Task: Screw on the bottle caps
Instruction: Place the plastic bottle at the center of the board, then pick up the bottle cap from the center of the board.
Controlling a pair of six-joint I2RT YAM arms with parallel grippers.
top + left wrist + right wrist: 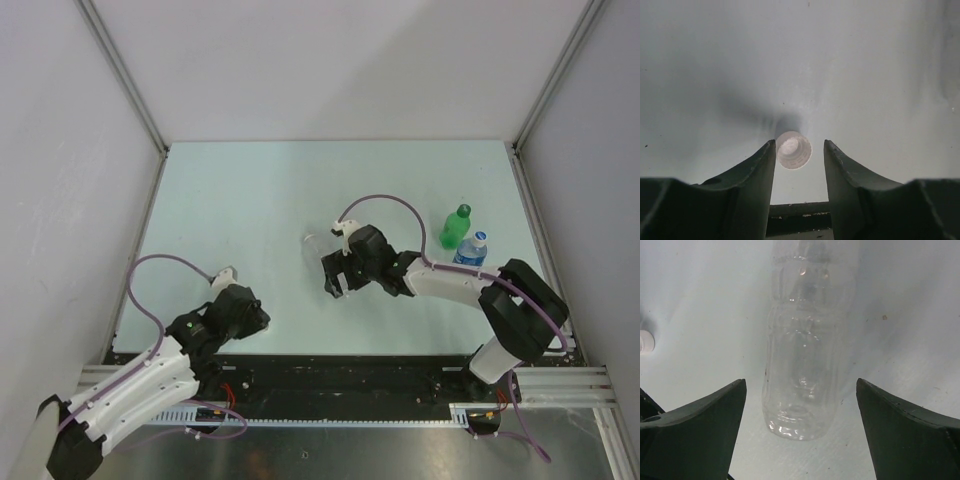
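1. The left arm (pixel 150 375) folds low at the table (pixel 250 190) edge. The left fingers (pixel 752 180) stand apart around a white cap (pixel 793 149), not clamping it.
2. The right arm (pixel 450 280) reaches mid-table. The right fingers (pixel 700 425) gape wide astride the lying clear bottle (pixel 807 365).
3. Farther right, the green bottle (pixel 456 226) and the blue-labelled bottle (pixel 471 248) stand upright; the label's print is unreadable.

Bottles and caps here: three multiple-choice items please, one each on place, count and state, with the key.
1. Where is the white cap in the left wrist view? A) on the table between the fingers of the left gripper B) by the far wall C) on an arm
2. How many bottles stand upright? A) one B) two C) three
3. The unlabelled clear bottle is A) upright B) lying down C) lifted off the table
Key: 1A, the fingers flank it; 2B, the green bottle and the blue-labelled bottle stand; 3B, it lies between the open fingers of the right gripper.
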